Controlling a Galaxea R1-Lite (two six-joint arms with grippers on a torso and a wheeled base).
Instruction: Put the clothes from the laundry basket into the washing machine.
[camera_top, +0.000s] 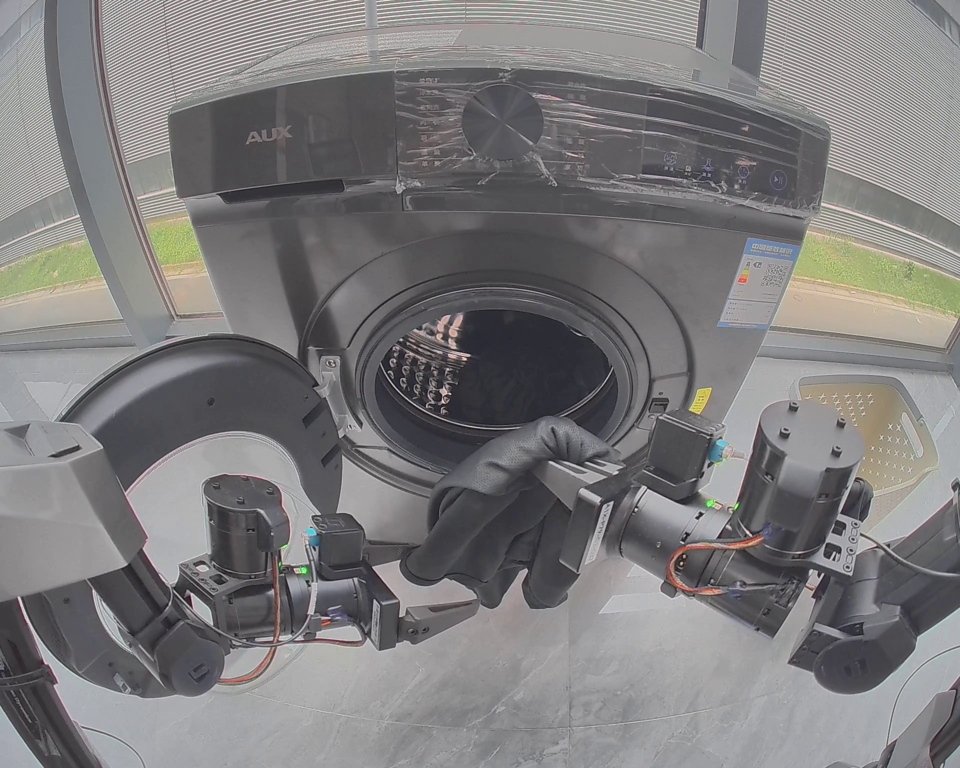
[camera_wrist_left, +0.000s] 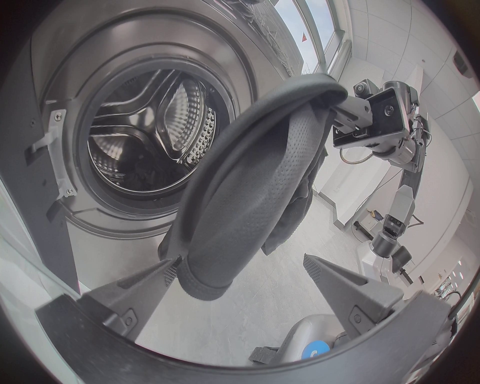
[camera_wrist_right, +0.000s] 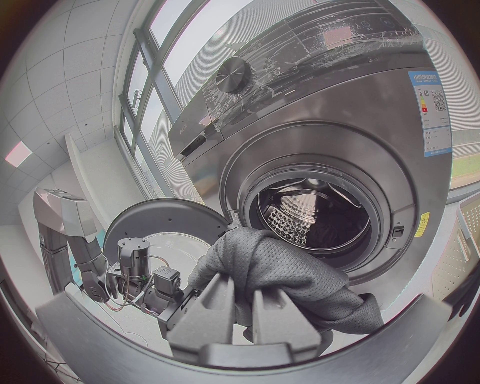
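The right gripper (camera_top: 548, 472) is clamped on a dark garment (camera_top: 480, 510) and holds it just in front of the washing machine's (camera_top: 500, 250) round opening (camera_top: 500, 370), the cloth drooping below the rim. The left gripper (camera_top: 445, 585) sits lower, jaws spread wide, beside the hanging end without pinching it. The door (camera_top: 200, 400) stands swung open. This piece is lifted but not yet in the drum. I cannot tell whether the basket (camera_top: 880, 420) holds more.

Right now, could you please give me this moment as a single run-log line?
right gripper: shut on dark garment, before washing machine opening | left gripper: open, at garment's lower end | door: open
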